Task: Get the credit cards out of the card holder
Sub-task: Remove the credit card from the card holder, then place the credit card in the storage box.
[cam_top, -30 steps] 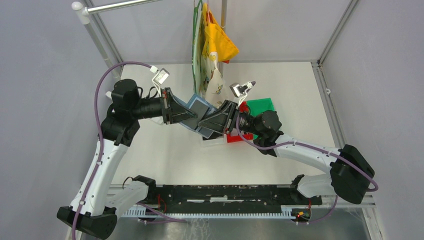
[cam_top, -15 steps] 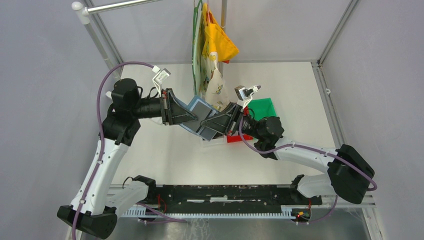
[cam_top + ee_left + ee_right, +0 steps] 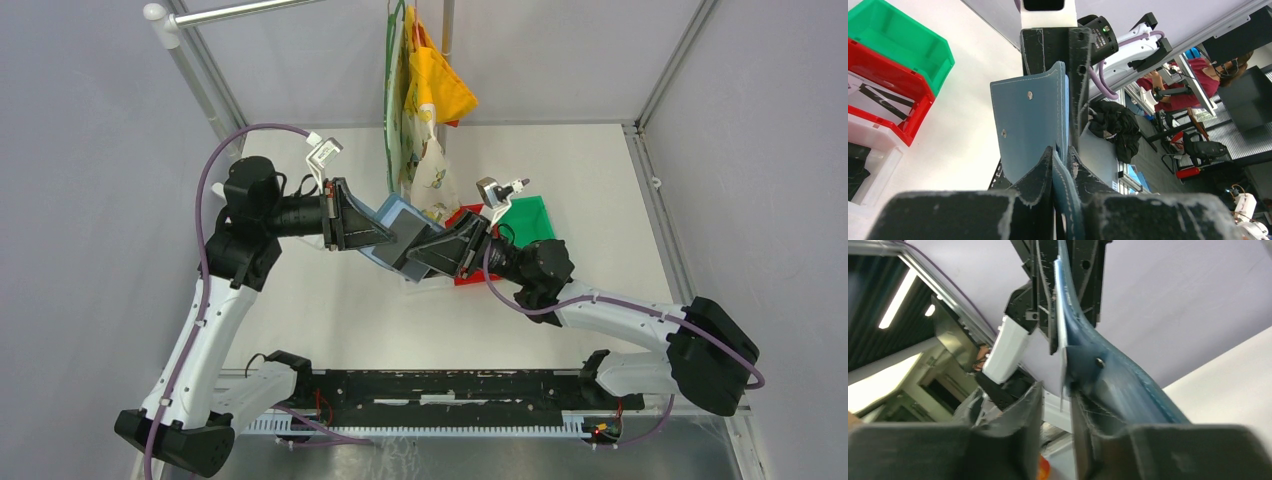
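Observation:
The teal-blue card holder [image 3: 393,215] hangs in the air above the table, between my two grippers. My left gripper [image 3: 368,235] is shut on its edge; in the left wrist view the fingers [image 3: 1040,170] pinch the stitched rim of the card holder [image 3: 1028,115]. My right gripper [image 3: 418,250] faces it from the right. Its jaws stand slightly apart, with the thin edge of a card [image 3: 1063,365] in the gap [image 3: 1053,390] beside the card holder's flap [image 3: 1118,380]. A dark card face [image 3: 408,240] shows at the card holder's lower end.
A white bin [image 3: 430,280], a red bin [image 3: 470,275] and a green bin [image 3: 525,215] stand under and right of the grippers; they also show in the left wrist view [image 3: 898,40]. Dark cards lie in the white bin [image 3: 858,170]. Cloth bags [image 3: 425,100] hang from a rail at the back.
My right arm has shifted a little to the right; its jaws stay at the card holder. The left arm has held still.

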Tool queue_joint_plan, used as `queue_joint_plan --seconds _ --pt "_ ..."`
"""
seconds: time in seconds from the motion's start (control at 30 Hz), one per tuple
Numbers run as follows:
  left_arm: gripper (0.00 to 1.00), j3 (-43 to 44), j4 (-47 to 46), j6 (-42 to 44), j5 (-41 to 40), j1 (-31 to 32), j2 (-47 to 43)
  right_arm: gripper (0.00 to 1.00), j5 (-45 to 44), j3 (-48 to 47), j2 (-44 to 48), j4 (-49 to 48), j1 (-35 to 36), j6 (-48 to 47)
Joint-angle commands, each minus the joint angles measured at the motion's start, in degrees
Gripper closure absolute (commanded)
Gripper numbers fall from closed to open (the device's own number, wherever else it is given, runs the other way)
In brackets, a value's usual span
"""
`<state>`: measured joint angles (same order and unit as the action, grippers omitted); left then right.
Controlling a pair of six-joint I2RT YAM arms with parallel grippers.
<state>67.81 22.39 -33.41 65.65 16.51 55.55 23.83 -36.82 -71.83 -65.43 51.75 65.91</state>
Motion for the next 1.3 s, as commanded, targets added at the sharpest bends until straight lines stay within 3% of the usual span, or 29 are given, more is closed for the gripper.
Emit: queue_joint_plan --seconds 0.0,0.07,0.17,0.47,0.9,1.03,1.17,1.27 --pt "0.98 2.3 -2.0 -1.9 1.8 0.1 -0.9 0.58 -0.1 -3.0 -0.1 -2.4 0.8 -1.4" --pt "0.98 2.3 -2.0 -1.8 1.8 0.1 -1.0 0.54 -0.3 -4.0 -0.7 -2.1 0.9 -1.4" --pt "0.98 2.3 -2.1 -2.0 2.1 0.1 -1.0 0.57 -0.4 -5.4 -1.7 -2.1 0.9 -1.1" --pt "0.98 3.8 -2.2 -1.8 2.8 0.1 -0.9 1.00 -1.0 -2.6 -0.8 -3.7 0.9 -0.6" --pt "0.98 7.2 0.3 1.6 0.2 0.1 -0.2 1.00 -1.7 9.7 9.1 0.7 -0.4 -4.0" --pt "0.98 10.4 8.5 12.0 -3.1 0.0 0.3 1.00 0.9 12.7 16.6 11.9 -4.8 -7.5" --pt "0.98 12.2 14.8 21.7 -7.4 0.0 0.1 1.00 0.5 7.4 21.9 40.5 -8.8 -20.5" --pt "0.98 12.2 18.1 27.8 -10.0 0.0 -0.7 1.00 -1.8 1.1 20.1 55.0 -9.4 -30.0"
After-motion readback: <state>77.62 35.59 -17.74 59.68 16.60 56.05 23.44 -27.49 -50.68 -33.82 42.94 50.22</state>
